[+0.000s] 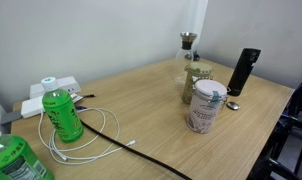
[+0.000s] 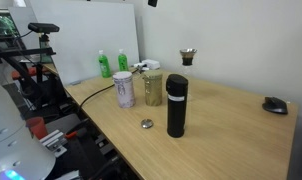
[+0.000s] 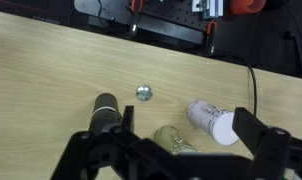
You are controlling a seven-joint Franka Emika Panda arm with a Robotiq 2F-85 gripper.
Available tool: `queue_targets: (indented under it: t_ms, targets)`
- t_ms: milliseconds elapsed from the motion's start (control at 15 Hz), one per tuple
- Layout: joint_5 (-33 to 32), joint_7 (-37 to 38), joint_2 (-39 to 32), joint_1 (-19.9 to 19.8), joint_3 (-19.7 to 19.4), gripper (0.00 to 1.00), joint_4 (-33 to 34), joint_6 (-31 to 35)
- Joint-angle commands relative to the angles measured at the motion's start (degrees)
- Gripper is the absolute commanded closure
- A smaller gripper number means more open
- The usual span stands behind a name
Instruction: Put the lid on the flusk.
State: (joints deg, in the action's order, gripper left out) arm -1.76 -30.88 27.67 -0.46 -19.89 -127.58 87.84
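The lid (image 3: 143, 93), a small round silvery cap, lies flat on the wooden table, alone; it also shows in both exterior views (image 1: 232, 104) (image 2: 146, 124), beside the tall black column. The flusk (image 1: 188, 45) (image 2: 188, 57), slim and pale with a dark flared neck, stands upright at the table's far edge behind the jar. It does not show in the wrist view. My gripper (image 3: 189, 122) hangs high above the table, open and empty, over the tin can and the jar, well apart from the lid.
A tall black column (image 2: 176, 104) stands close to the lid. A white-and-pink tin can (image 2: 125, 90) and an olive-gold jar (image 2: 151, 87) stand together. Green bottles (image 1: 61, 112), a power strip and cables (image 1: 111, 140) fill one end; a mouse (image 2: 275, 104) lies at the other.
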Motion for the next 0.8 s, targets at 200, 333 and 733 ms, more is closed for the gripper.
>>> queue_targets:
  t_ms: [200, 333, 733]
  targets:
    - [0.2, 2.7, -0.9, -1.8, 3.3, 0.00, -0.8, 4.4]
    - [-0.1, 5.0, -1.0, -1.8, 4.6, 0.00, -1.7, 8.2]
    - [-1.4, 13.4, -1.5, -1.4, 10.1, 0.00, -5.0, 20.1]
